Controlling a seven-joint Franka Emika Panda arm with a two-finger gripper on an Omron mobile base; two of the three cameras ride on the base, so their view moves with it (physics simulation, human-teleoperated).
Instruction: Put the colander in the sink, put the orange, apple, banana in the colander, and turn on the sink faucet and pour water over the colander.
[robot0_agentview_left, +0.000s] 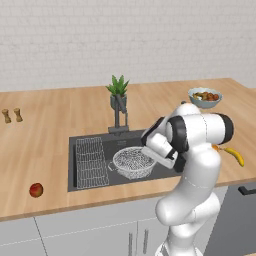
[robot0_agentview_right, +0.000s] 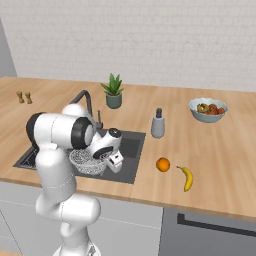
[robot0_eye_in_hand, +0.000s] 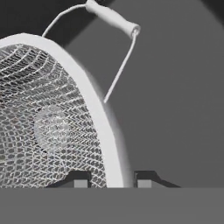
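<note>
Hand view shows the claw (robot0_eye_in_hand: 112, 180) with its two tips set on either side of the rim of the colander (robot0_eye_in_hand: 52, 127), closed on that rim. The colander's small handle points up and away. Left base view shows the colander (robot0_agentview_left: 132, 162) in the sink (robot0_agentview_left: 82, 185), beside a flat wire rack (robot0_agentview_left: 91, 162). The sink faucet (robot0_agentview_left: 119, 117) stands behind the basin, with a potted plant (robot0_agentview_left: 118, 92) behind it. The apple (robot0_agentview_left: 36, 190) lies on the counter (robot0_agentview_left: 40, 150) left of the sink. In the right base view, the orange (robot0_agentview_right: 162, 164) and the banana (robot0_agentview_right: 187, 178) lie near each other on the counter to the right of the sink, not touching.
</note>
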